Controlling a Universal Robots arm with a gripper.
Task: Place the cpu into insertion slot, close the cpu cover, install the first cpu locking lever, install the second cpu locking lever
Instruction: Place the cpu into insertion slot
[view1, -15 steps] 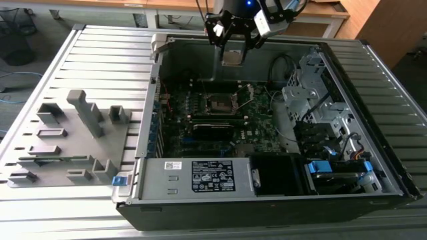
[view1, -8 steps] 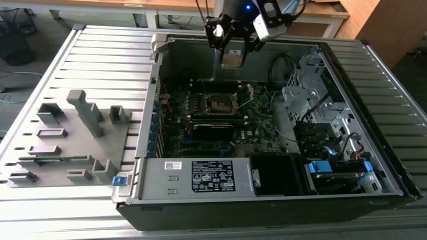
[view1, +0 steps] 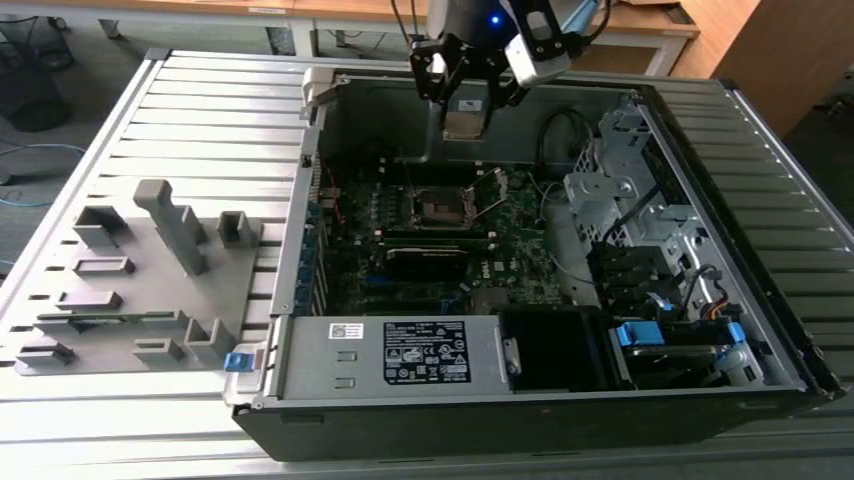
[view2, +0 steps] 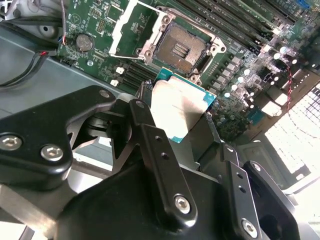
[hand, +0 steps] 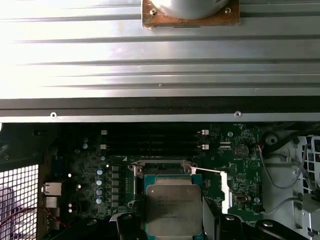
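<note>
My gripper (view1: 467, 100) hangs over the back of the open computer case, shut on the cpu (view1: 466, 122), a flat silver-tan square chip. In both wrist views the cpu (view2: 181, 106) (hand: 173, 209) sits between the two black fingers (view2: 146, 107), held by its edges. The insertion slot (view1: 437, 207) (view2: 180, 49) lies bare on the green motherboard (view1: 514, 235), below the chip and apart from it. The cpu cover (view2: 119, 31) (hand: 226, 189) stands swung up at one side of the slot.
Long black memory sticks (view1: 424, 243) lie just in front of the slot. A power supply (view1: 400, 355) and drive cages (view1: 641, 260) with cables fill the case's near and right sides. A grey fixture tray (view1: 134, 270) rests on the slatted table at the exterior view's left.
</note>
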